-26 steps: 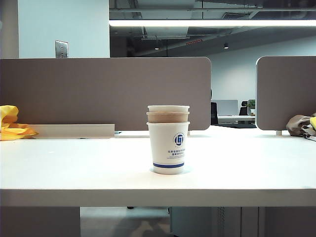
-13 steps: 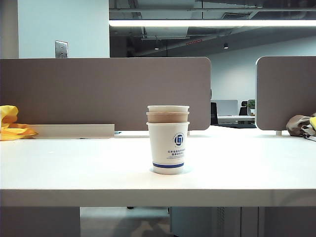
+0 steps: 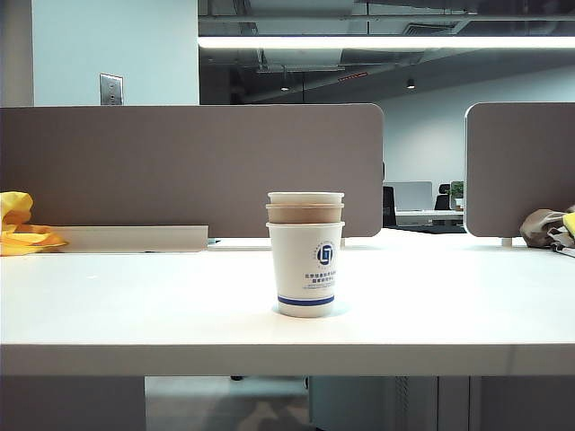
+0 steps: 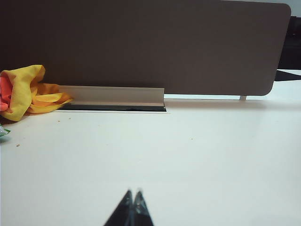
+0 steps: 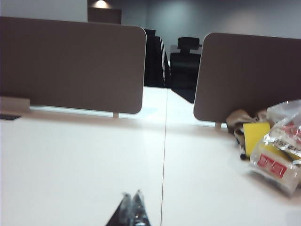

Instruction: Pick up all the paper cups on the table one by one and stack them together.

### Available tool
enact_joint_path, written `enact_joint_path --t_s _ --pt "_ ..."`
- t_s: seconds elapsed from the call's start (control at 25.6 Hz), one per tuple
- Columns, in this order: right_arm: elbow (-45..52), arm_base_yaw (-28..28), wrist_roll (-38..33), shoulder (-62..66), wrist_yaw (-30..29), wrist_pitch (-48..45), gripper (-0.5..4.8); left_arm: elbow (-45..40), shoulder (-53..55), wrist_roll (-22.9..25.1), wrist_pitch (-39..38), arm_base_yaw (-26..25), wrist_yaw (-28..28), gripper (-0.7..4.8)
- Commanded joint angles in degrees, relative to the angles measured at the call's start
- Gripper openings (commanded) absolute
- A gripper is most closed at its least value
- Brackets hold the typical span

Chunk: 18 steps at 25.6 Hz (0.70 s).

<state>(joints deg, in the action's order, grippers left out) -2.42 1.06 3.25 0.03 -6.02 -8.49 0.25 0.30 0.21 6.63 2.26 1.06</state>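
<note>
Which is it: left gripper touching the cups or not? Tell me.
Apart. The left wrist view shows the shut left gripper over bare table; the cups stand alone.

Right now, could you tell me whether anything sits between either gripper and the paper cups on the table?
Nothing visible does. The paper cups already stand nested in one stack mid-table, on bare surface. The left gripper and right gripper are shut over bare tabletop; neither wrist view shows the cups. The yellow cloth lies far left.

Exterior view: both grippers out of frame. Yellow cloth (image 3: 22, 226) cut by left edge, bag (image 3: 550, 228) cut by right edge. Cups' (image 3: 306, 256) blue text too small to read.
</note>
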Motion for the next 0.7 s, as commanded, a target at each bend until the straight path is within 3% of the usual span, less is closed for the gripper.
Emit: enact_joint_path --t_s 0.04,0.31,0.7 --pt "2.3 0.0 -0.2 0.1 0.1 -0.8 -0.05 0.2 0.0 0.0 0.0 0.0 0.3 -0.05" --pt "2.4 0.0 -0.2 0.1 -0.1 2.2 -0.05 0.2 0.0 0.0 -1.7 0.0 0.5 -0.05" --pt "2.4 -0.1 -0.2 0.1 -0.1 15.6 -0.05 0.2 0.0 0.0 -4.7 0.0 0.5 -0.05"
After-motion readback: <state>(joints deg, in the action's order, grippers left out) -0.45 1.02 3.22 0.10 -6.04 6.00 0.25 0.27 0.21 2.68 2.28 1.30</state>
